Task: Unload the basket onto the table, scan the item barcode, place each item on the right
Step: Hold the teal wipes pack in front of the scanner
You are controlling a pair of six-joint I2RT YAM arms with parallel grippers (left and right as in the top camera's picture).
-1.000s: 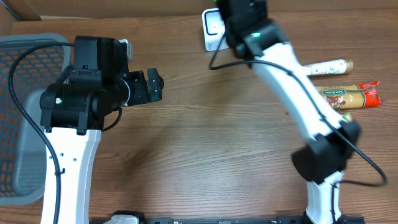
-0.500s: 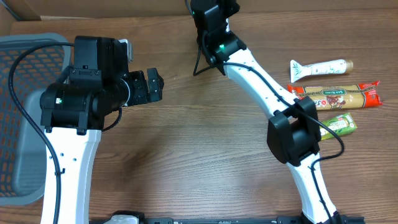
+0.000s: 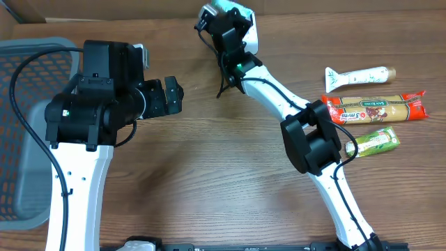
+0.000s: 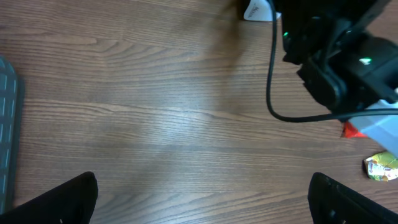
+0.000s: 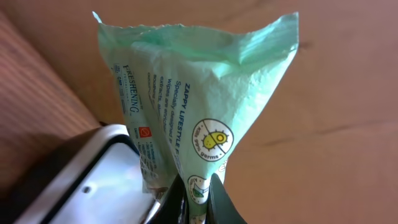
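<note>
The item is a pale green wipes packet (image 5: 193, 93) pinched at its lower edge by my right gripper (image 5: 198, 198), which is shut on it. In the right wrist view the packet stands upright just beside the white scanner (image 5: 93, 171) and its glass window. From overhead, the right gripper (image 3: 219, 24) sits at the table's far edge with the packet (image 3: 208, 12) over the scanner's far end. No barcode shows on the packet's visible face. My left gripper (image 3: 171, 95) hovers open over bare wood, its fingertips (image 4: 62, 200) spread wide with nothing between them.
A white tube (image 3: 359, 75), a red snack packet (image 3: 376, 108) and a small green packet (image 3: 373, 141) lie at the right. A grey mesh basket (image 3: 21, 139) stands at the left edge. The right arm (image 3: 279, 90) stretches diagonally across the back right.
The right arm has swung leftward along the far edge with the packet, uncovering the items on the right. The left arm has stayed still.
</note>
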